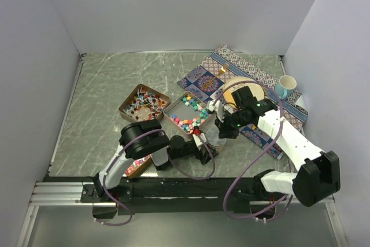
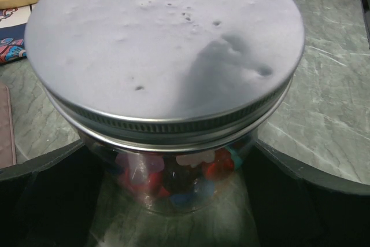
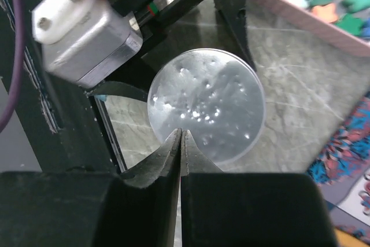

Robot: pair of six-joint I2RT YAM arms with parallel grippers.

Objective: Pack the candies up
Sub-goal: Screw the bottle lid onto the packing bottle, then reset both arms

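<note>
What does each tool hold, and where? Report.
Right tool: shut, empty, above the lid. Left tool straddles the jar body; grip cannot be told.

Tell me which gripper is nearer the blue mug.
Right. The right gripper hangs shut above the jar, left of the mug; the left gripper, astride that jar, sits farther toward the near edge.

Green marbled desk (image 1: 104,96), viewed from above. Upper right: patterned cloth (image 1: 245,69), spread flat toward the right wall. Centre: two copper-coloured tins set diagonally, just beside each other; left tin (image 1: 123,111) filled with stick candies (image 1: 144,103), right tin (image 1: 175,103) with chunky pastel ones. Just below the right tin: lidded clear jar (image 2: 173,172), upright. Lower left: third tin (image 1: 134,168), mostly hidden.
</note>
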